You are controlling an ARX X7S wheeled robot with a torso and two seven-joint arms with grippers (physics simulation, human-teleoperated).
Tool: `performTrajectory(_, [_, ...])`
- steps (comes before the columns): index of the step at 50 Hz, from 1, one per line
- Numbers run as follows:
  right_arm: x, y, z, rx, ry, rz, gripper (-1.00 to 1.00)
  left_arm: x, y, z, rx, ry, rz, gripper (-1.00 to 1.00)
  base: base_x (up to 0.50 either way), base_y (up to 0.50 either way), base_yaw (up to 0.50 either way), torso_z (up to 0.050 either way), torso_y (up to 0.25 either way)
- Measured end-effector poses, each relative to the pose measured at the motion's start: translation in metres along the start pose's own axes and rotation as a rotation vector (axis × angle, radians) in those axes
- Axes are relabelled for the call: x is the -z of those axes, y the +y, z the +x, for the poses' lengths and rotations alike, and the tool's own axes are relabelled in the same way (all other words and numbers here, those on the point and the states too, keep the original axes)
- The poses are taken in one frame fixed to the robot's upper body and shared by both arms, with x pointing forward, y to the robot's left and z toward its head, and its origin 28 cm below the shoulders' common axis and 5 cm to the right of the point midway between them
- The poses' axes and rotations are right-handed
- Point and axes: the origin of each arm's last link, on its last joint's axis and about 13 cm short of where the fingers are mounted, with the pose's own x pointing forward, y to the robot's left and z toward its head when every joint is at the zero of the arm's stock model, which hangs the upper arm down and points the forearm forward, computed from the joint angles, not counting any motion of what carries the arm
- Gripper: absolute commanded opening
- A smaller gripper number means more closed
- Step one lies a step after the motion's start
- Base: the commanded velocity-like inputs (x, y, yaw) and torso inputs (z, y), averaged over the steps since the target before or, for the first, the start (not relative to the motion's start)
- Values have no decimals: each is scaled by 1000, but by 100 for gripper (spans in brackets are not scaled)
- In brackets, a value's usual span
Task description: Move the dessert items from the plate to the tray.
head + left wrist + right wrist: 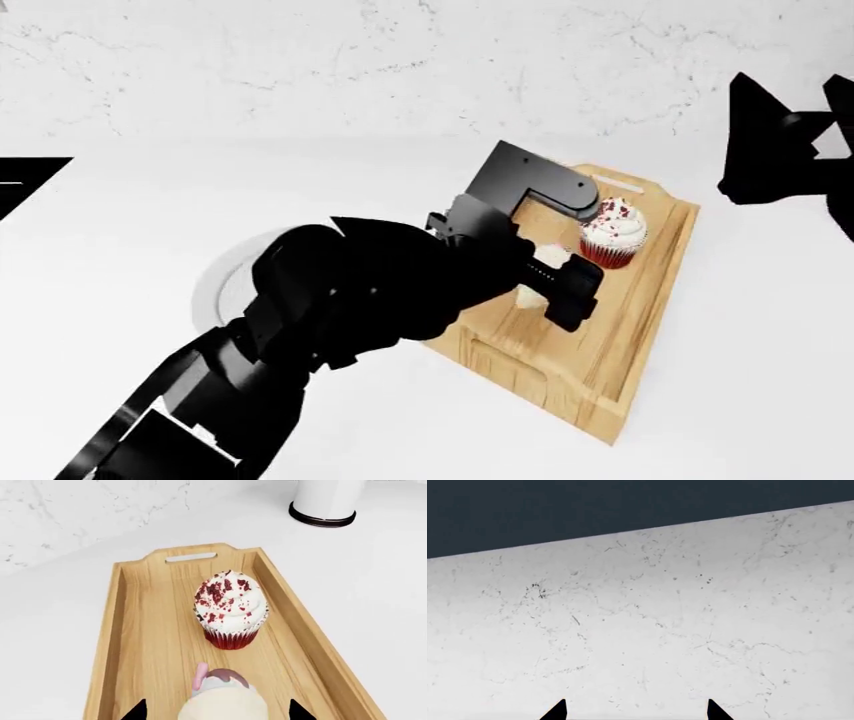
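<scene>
Hovering over the tray (127, 630), the left gripper (217, 711) is spread wide around the pastry (223, 700), the cupcake (230, 611) just ahead, so release appears done.

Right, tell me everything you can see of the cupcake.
The cupcake stands upright on the floor of the wooden tray, toward the end with the slot handle. It has a pleated red wrapper, a tall swirl of white frosting and scattered red sprinkles, and it looks intact. Nothing grips it. The cone-shaped pastry sits apart from it, between the left gripper fingertips.
</scene>
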Motion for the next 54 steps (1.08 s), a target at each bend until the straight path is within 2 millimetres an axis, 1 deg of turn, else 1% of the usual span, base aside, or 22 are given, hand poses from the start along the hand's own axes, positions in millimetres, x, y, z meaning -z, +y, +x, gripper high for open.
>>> performTrajectory(5, [1, 0, 1, -3, 1, 1, 100, -2, 1, 0, -9, -9, 0, 100, 0, 0, 0, 0, 0])
performTrajectory(8, [0, 1, 1, -7, -1, 2, 100, -6, 2, -1, -12, -28, -1, 100, 0, 0, 0, 0, 0])
performTrajectory(14, [-2, 2, 1, -17, -14, 3, 100, -28, 5, -12, -26, -103, -8, 100, 0, 0, 0, 0, 0])
performTrajectory(19, [-4, 3, 1, -30, -28, -1, 100, -54, 8, -29, -38, -186, -19, 100, 0, 0, 0, 0, 0])
performTrajectory(25, [-5, 4, 1, -45, -42, -8, 100, -87, 12, -56, -58, -299, -26, 100, 0, 0, 0, 0, 0])
performTrajectory(28, [-5, 4, 1, -50, -47, -10, 100, -99, 15, -70, -74, -350, -30, 100, 0, 0, 0, 0, 0])
performTrajectory(31, [-6, 4, 1, -54, -49, -10, 100, -105, 18, -83, -93, -392, -36, 100, 0, 0, 0, 0, 0])
performTrajectory(35, [-6, 4, 1, -60, -52, -8, 100, -105, 23, -99, -112, -436, -58, 100, 0, 0, 0, 0, 0])
performTrajectory(41, [-6, 4, 1, -75, -56, 3, 100, -95, 30, -120, -125, -486, -123, 100, 0, 0, 0, 0, 0])
performTrajectory(48, [-6, 5, 2, -106, -73, 28, 100, -75, 35, -141, -128, -540, -205, 100, 0, 0, 0, 0, 0])
performTrajectory(54, [-6, 5, 2, -135, -90, 44, 100, -52, 36, -152, -139, -575, -255, 100, 0, 0, 0, 0, 0])
